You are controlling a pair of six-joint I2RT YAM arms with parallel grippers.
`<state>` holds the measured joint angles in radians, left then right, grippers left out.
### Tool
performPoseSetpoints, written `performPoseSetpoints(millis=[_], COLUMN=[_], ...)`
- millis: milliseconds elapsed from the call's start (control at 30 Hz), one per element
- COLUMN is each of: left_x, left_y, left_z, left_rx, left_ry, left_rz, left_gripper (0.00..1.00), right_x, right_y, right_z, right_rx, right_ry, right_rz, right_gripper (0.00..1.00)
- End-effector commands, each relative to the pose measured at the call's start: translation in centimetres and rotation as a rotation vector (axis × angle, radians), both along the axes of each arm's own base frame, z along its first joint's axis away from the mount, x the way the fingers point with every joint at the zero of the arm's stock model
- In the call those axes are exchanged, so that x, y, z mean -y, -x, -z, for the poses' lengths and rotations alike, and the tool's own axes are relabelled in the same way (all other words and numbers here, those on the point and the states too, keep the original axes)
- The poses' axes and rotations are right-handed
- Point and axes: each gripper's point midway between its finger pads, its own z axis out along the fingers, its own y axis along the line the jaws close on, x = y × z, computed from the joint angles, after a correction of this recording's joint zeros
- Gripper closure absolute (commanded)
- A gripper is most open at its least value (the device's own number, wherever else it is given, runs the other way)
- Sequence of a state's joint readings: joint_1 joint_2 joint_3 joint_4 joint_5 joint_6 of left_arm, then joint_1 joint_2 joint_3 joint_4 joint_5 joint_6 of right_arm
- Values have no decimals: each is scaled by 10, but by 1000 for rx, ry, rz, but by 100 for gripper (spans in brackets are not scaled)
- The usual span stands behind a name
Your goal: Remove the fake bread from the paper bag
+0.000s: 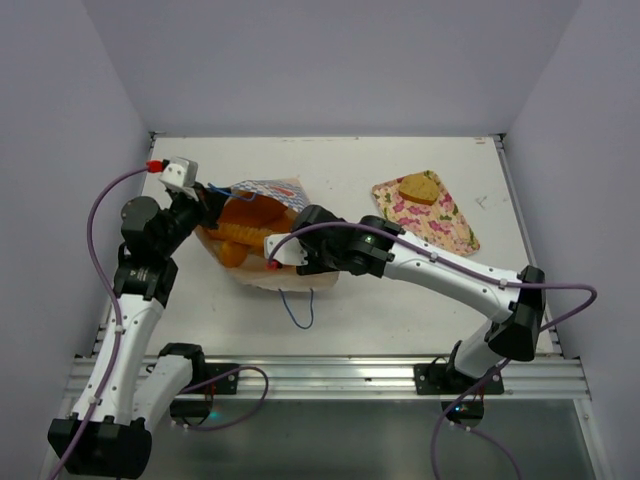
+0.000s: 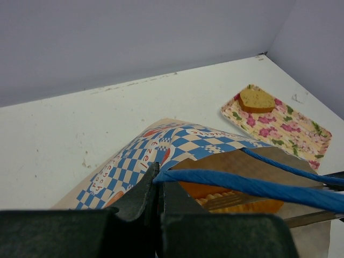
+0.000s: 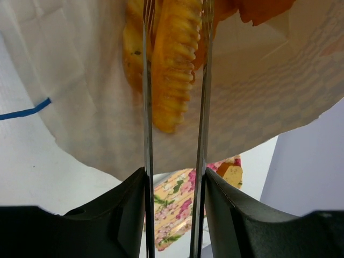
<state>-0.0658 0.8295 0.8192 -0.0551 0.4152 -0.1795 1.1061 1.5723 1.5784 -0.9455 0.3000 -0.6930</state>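
Landmark = paper bag (image 1: 288,190), lying on its side on the table, mouth gaping so the contents show from above.

- Near side of the bag: one loose cord handle (image 3: 24,112) trails out flat on the table. Nothing is holding it.
- Near-right of the bag: right gripper (image 1: 272,252) is pushed in through the mouth. In the wrist view its thin fingers (image 3: 146,107) run along either side of a ridged loaf (image 3: 174,70), with the jaws at a narrow gap about as wide as the loaf. The left finger sits right on the loaf's edge. Can't tell if they're actually pinching it or just straddling it.
- Inside the bag: the fake bread (image 1: 245,215) is an orange pile sitting on the inner paper. The ridged loaf is part of it, and other glossy pieces crowd in beside it.
- Far-left corner of the bag: left gripper (image 2: 159,180) has its jaws fully closed on the other blue cord (image 2: 242,187). That cord is taut and lifts the upper checkered wall, which props the mouth open.
- Right of the bag, well apart and a bit farther back: pink floral tray (image 1: 452,228) lies flat on the table. One tan bread piece (image 1: 420,188) sits at its far-left end.
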Motion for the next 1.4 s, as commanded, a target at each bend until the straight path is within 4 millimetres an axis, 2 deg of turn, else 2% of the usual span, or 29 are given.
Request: performPoseSetpoints(millis=[0, 200, 333, 533, 600, 700, 733, 833, 933, 1133, 1167, 1233, 1300, 1367], left_x=[-3, -2, 0, 0, 0, 0, 0, 0, -1, -4, -5, -7, -9, -9], left_y=[2, 0, -1, 1, 1, 1, 1, 0, 0, -5, -6, -9, -15, -17], left_z=[6, 8, 7, 5, 3, 4, 5, 7, 10, 13, 10, 7, 4, 1], left_rx=[-11, -4, -1, 8, 12, 11, 11, 6, 2, -14, -12, -11, -19, -20], left_ry=[-11, -9, -5, -6, -5, -6, -6, -6, -5, 10, 11, 15, 18, 23], left_rz=[-11, -3, 4, 9, 9, 9, 7, 6, -2, -29, -32, -48, -64, -70], left_gripper=[100, 100, 100, 100, 100, 100, 100, 100, 100, 100, 100, 100, 100, 100], right_x=[-2, -1, -8, -16, -18, -19, -19, -20, -21, -17, -12, -8, 5, 12], right_y=[-19, -27, -28, -28, -30, -30, -29, -26, -20, -3, 0, 6, 15, 18], right_z=[-15, -9, 3, 11, 10, 11, 10, 4, -8, -36, -46, -55, -71, -76], right_rx=[125, 169, 156, 152, 164, 162, 159, 150, 125, 38, 38, 20, 20, 14], right_ry=[-3, 44, 75, 102, 107, 112, 105, 84, 33, -79, -102, -128, -167, -185], right_rz=[50, 65, 64, 64, 70, 72, 71, 66, 49, 2, -7, -33, -58, -72], right_gripper=[52, 51, 51, 52, 53, 63, 73, 90, 96, 99, 99, 100, 100, 100])
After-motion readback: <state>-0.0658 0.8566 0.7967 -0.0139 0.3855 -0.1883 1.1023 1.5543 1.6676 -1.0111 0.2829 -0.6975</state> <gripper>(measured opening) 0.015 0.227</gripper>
